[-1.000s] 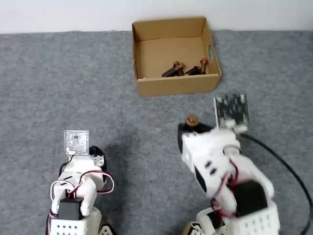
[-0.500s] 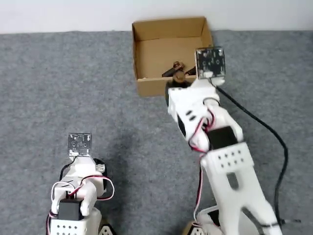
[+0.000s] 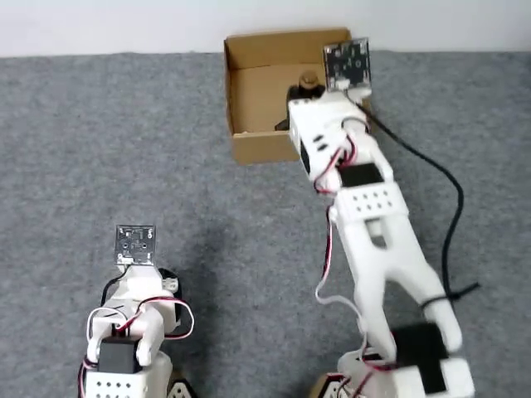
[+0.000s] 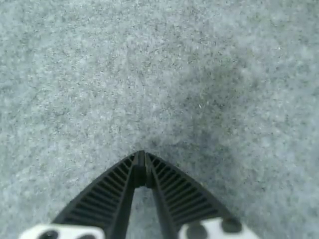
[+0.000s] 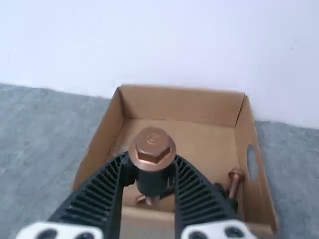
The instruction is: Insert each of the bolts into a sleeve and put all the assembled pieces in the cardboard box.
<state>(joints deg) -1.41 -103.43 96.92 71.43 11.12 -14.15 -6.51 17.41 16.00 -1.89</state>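
Bolt (image 5: 152, 144) in sleeve (image 5: 150, 183): stiff, small, likely dense and smooth; right pincer (image 5: 150, 167) clamps sleeve flanks below head, over box (image 5: 182, 103); left pincer (image 4: 141, 158) closed, empty

The left arm (image 3: 133, 327) sits folded back at the near edge of the counter, left of its middle, with the wrist pointing toward the far edge. The left end effector (image 4: 142, 160) hangs low over the counter, its two ribbed black fingers (image 4: 107, 194) pressed together at the tips. The right arm (image 3: 373, 240) stretches out long from the near edge toward the far edge, slanting a little to the left. The right end effector (image 5: 149, 160) is at the far edge, its fingers clamped on either side of a bolt (image 5: 152, 146) held upright, head up.
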